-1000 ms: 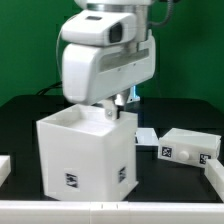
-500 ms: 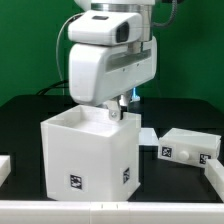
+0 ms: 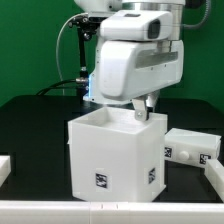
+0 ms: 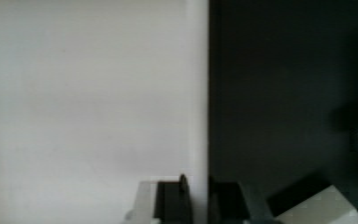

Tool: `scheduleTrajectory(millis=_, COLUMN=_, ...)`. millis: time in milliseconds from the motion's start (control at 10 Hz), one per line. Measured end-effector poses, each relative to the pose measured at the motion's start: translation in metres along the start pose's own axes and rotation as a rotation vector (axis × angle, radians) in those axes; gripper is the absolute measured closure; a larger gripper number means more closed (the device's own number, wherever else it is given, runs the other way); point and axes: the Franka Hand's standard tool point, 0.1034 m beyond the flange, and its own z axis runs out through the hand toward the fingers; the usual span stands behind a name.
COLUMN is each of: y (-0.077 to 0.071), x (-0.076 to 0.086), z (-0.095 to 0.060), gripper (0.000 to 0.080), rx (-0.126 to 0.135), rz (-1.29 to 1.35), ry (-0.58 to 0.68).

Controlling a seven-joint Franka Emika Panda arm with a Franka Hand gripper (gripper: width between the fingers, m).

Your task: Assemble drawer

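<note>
Exterior view: black tabletop [image 3: 30,120], green wall [image 3: 30,40] behind. Counted one housing [image 3: 110,150], upright with its top open, near the exterior view's middle. One tray [image 3: 192,146] stood near it on the right, with a narrow gap between them. One white part [image 3: 4,166] was cut off at the exterior view's left edge. The single gripper [image 3: 141,113] pinched the housing's rear rim. Open tabletop lay on the housing's left.

Wrist view: the housing [image 4: 87,100] wall filled one half, dark tabletop [image 4: 282,100] the other. Two fingers [image 4: 165,203] straddled the wall's edge.
</note>
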Motion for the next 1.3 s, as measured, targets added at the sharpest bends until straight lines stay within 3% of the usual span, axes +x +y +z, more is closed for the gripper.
scheduleTrajectory(millis=200, y=-0.001, x=0.002, z=0.001, gripper=0.0762, rx=-0.005, rz=0.08, ry=0.004)
scheduleTrajectory(millis=300, y=-0.004, x=0.006, z=0.001, gripper=0.0762, rx=-0.041, rz=-0.037, ry=0.03)
scheduleTrajectory(millis=500, y=-0.014, x=0.009, z=0.004, gripper=0.0762, rx=-0.052, rz=-0.176, ry=0.027)
scheduleTrajectory(millis=700, y=-0.014, x=0.01, z=0.004, gripper=0.0762, rx=-0.077, rz=-0.46, ry=0.02)
scheduleTrajectory(millis=900, y=-0.006, x=-0.003, z=0.005, gripper=0.0762, rx=-0.072, rz=-0.538, ry=0.017)
scheduleTrajectory(millis=1200, y=-0.006, x=-0.005, z=0.006, gripper=0.0762, rx=-0.074, rz=-0.689, ry=0.006)
scheduleTrajectory(millis=1300, y=-0.004, x=-0.006, z=0.004, gripper=0.0762, rx=-0.079, rz=-0.888, ry=-0.004)
